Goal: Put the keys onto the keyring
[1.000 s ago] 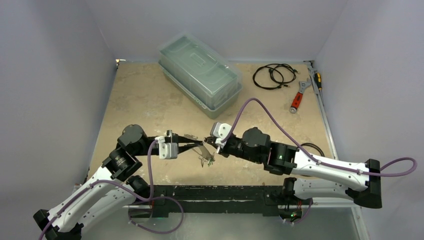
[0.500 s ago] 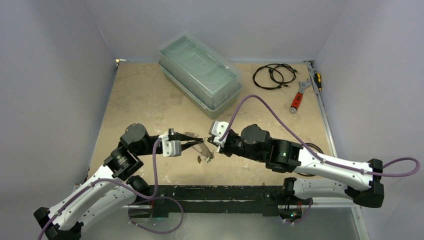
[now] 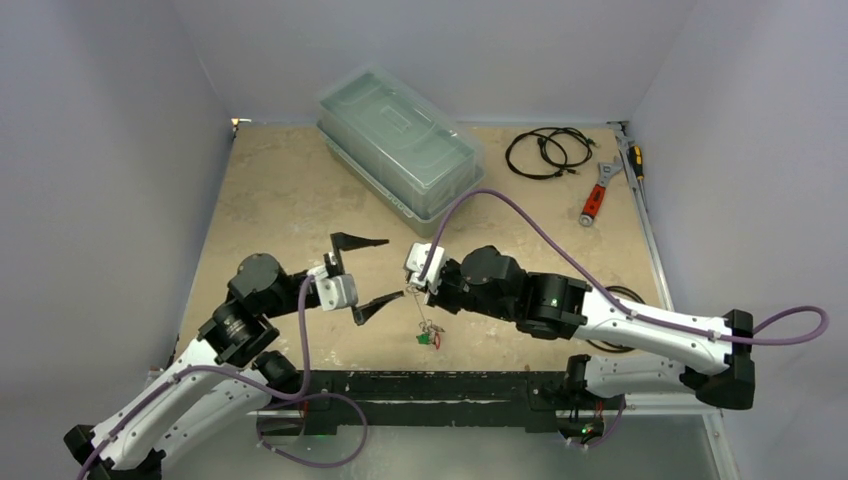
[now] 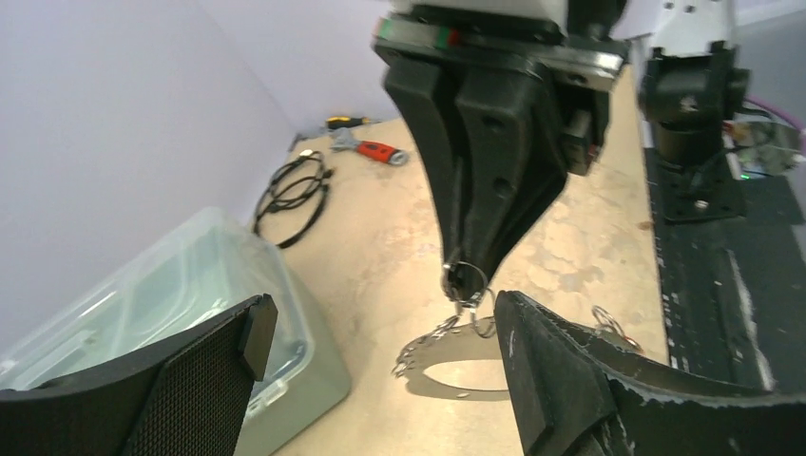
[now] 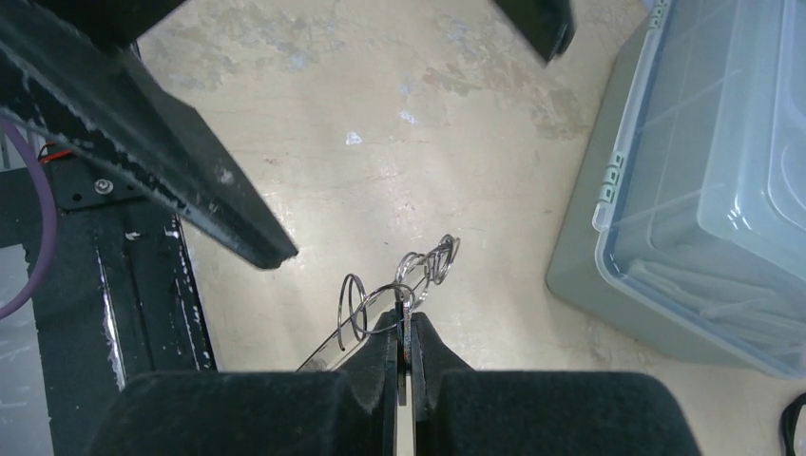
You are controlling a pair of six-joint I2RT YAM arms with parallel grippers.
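Near left of the table (image 3: 270, 200), the left arm reaches toward centre. The left tool (image 3: 396, 267) is released, its two black fingers (image 4: 570, 380) splayed wide with nothing between them. We see no contact with the metalwork just beyond their tips.

At centre, the keyring (image 4: 466, 281) is in the air, pinched at its top and hanging down from that point. The right wrist view shows thin silver wire loops bunched at the pinch. From the left wrist view, a curved silver piece dangles below them and casts a shadow on the table. The keys (image 3: 428, 337) hang at the lowest end, and we make out green and red among them. We cannot tell whether they touch the table.

Right of centre, the right tool (image 3: 407, 291) is clenched on the keyring, jaws pressed together on the wire. Its arm stretches back to the right near edge.

Far row, same sweep:
- a clear lidded storage box (image 3: 400, 150) sits at an angle
- a coiled black cable (image 3: 545, 152) lies well apart from it
- a red-handled wrench (image 3: 594, 200) lies near the cable
- a yellow-and-black screwdriver (image 3: 634, 158) lies along the right edge
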